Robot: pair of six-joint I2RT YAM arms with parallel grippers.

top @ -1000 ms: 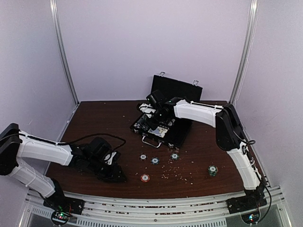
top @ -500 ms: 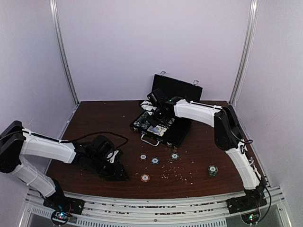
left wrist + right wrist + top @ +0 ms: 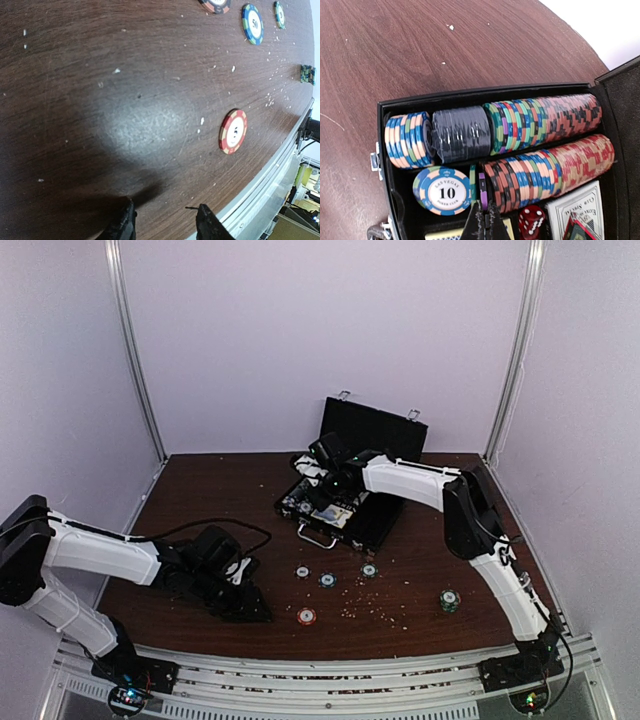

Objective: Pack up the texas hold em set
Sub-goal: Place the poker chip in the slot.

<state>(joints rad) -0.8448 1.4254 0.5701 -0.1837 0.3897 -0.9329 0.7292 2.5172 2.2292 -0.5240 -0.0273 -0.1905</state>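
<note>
The black case of the texas hold em set lies open at mid-table, lid upright. In the right wrist view it holds two rows of striped chips, a blue "10" chip lying loose, a red die and a card deck. My right gripper is shut on a purple chip standing on edge. My left gripper is open and empty, low over the table near the front rail. A red chip lies ahead of it to the right.
Loose chips lie on the wood in front of the case: a dark one, a blue one, a green one and a short green stack. White crumbs are scattered around them. The metal rail runs close beside the left gripper.
The left gripper has slid a little to the right toward the red chip. The right gripper has shifted slightly back and left over the case, staying shut.
</note>
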